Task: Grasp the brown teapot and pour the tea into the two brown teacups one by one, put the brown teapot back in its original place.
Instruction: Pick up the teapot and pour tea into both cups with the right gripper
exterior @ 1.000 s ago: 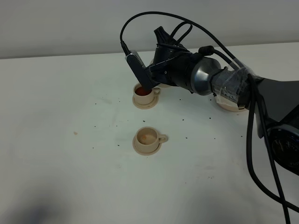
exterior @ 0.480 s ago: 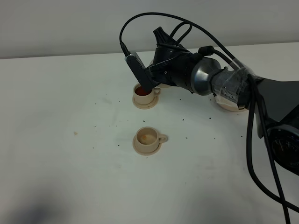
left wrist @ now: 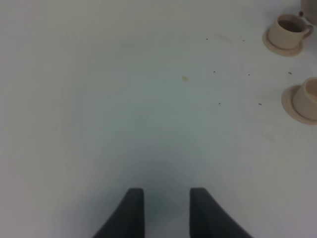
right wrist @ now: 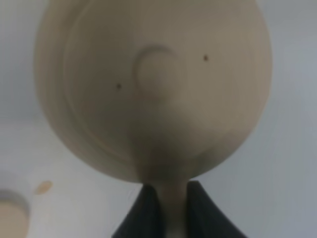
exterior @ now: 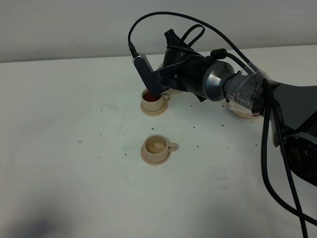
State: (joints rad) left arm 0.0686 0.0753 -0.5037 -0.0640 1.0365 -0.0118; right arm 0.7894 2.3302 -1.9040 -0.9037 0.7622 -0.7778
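The brown teapot (right wrist: 153, 89) fills the right wrist view, lid and knob facing the camera. My right gripper (right wrist: 168, 210) is shut on its loop handle. In the high view the right arm (exterior: 218, 82) reaches across to the far teacup (exterior: 153, 101), which holds red tea, and it hides most of the teapot. The near teacup (exterior: 157, 148) stands on its saucer, with only a pale trace inside. The wide saucer, the original place (exterior: 241, 113), lies partly hidden under the arm. My left gripper (left wrist: 166, 213) hangs open over bare table, with both teacups (left wrist: 288, 30) (left wrist: 306, 99) far off.
Dark specks and a small tan spot (exterior: 79, 141) dot the white table (exterior: 74, 173). A pale wall (exterior: 74, 25) runs along the back edge. Black cables (exterior: 270, 163) hang from the right arm at the right side.
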